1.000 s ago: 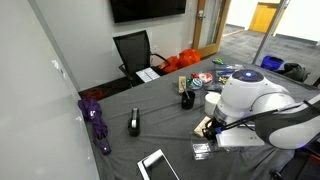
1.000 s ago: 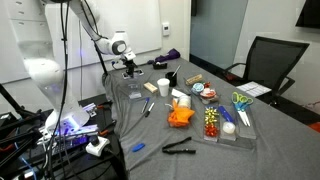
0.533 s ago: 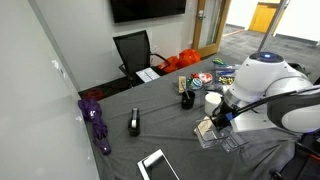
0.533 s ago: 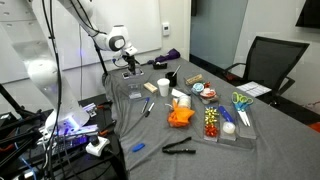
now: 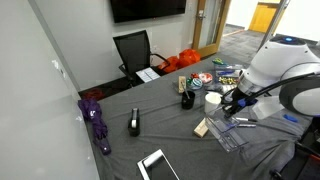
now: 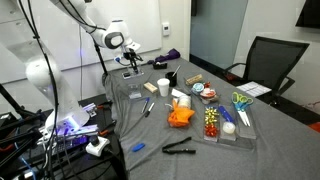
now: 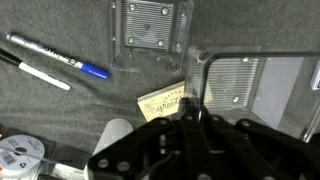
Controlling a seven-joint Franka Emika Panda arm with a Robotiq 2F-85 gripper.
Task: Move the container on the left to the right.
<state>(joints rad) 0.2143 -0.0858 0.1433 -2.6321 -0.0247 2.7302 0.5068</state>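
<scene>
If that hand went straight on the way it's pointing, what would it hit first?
The hand would likely bring the clear box it holds down on the block or the table just beside it, though depth is unclear.

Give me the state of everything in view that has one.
hand: at one box's edge, closed on it
box by the hand: tilted, gripped
other box: flat on the table, clear of the hand
wooden block: lying flat beside the first box
marker: capped, lying down
mug: upright
</scene>
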